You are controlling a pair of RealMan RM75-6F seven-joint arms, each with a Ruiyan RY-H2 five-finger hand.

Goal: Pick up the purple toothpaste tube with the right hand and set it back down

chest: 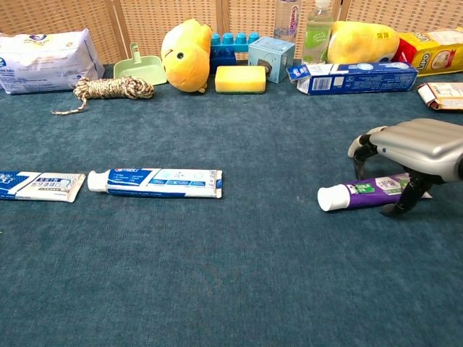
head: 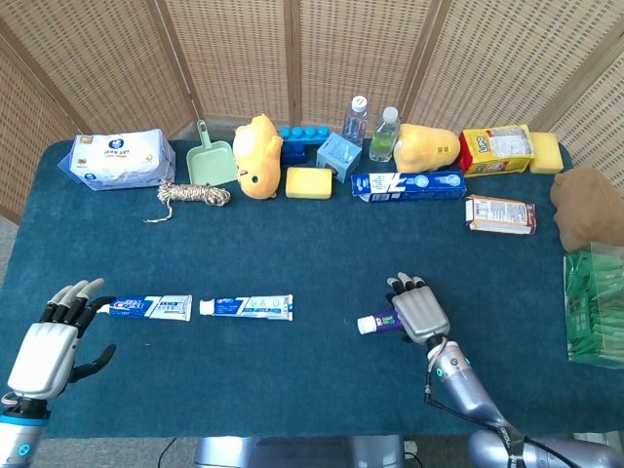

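Observation:
The purple toothpaste tube lies flat on the blue cloth with its white cap pointing left. My right hand arches over the tube's tail end, palm down. Its fingers curve down behind the tube and the thumb reaches to the cloth in front. The fingers are not closed on the tube, and the tip of the tail shows past them. My left hand hovers at the near left with its fingers spread and nothing in it. The chest view does not show it.
Two blue-and-white toothpaste tubes lie in a row at the left. Along the back are a toothpaste box, bottles, yellow plush toys, a sponge, a dustpan and a rope. A green container stands at the right edge.

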